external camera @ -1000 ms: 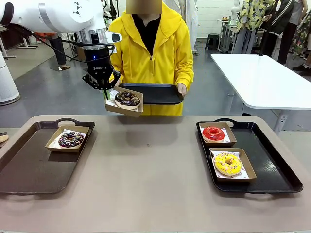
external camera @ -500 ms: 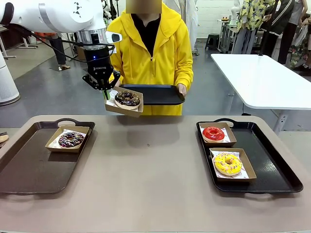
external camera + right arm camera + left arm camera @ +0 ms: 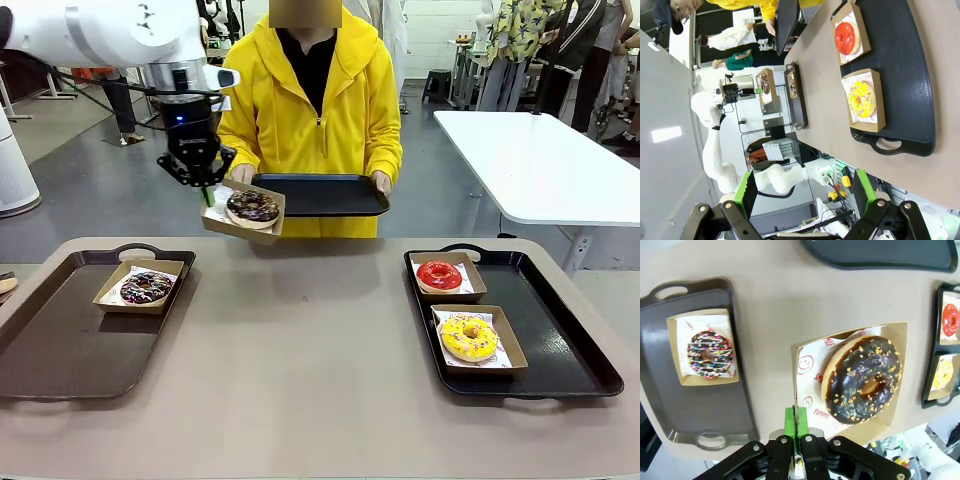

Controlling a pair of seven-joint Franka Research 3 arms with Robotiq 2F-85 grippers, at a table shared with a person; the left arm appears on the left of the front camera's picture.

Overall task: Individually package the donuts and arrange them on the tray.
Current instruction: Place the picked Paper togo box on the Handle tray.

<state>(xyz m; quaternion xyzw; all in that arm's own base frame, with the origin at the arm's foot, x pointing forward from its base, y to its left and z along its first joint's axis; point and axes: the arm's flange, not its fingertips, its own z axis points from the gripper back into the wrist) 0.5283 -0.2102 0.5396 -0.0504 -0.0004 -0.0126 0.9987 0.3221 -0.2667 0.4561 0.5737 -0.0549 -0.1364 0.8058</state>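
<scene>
While a person in a yellow hoodie (image 3: 310, 100) holds a dark tray (image 3: 322, 194) at the far edge of the table (image 3: 300, 350), the left gripper (image 3: 207, 192) hangs in the air with its jaws pinched shut on the rim of a shallow brown box (image 3: 243, 212). Just beyond the jaws, inside that box, sits the dark chocolate donut with crumbs (image 3: 253, 206), raised clear of the tabletop and close beside the near end of the person's tray. From the left wrist, the green pads (image 3: 789, 421) press together on the box's paper liner (image 3: 808, 385), printed in red with smiley faces and the partly legible words "YUMMY" and "SMILE"; the crumbed donut lies right ahead of the fingertips. White lettering on the gripper body is too small to read.

Well below and to the side of the jaws, the purple-white sprinkled chocolate donut (image 3: 146, 287) rests in its own box on the tray at the robot's left (image 3: 70, 340). Across the table, far from the closed jaws, the glossy red donut (image 3: 439, 274) and the yellow sprinkled donut (image 3: 468, 337) lie boxed, one behind the other, on the tray at the robot's right (image 3: 560, 340).

Seen from its wrist camera, the right gripper (image 3: 805, 192) stands with jaws spread wide and empty, its pads (image 3: 746, 187) well apart, the red and yellow donuts on their tray far ahead of the fingers.
</scene>
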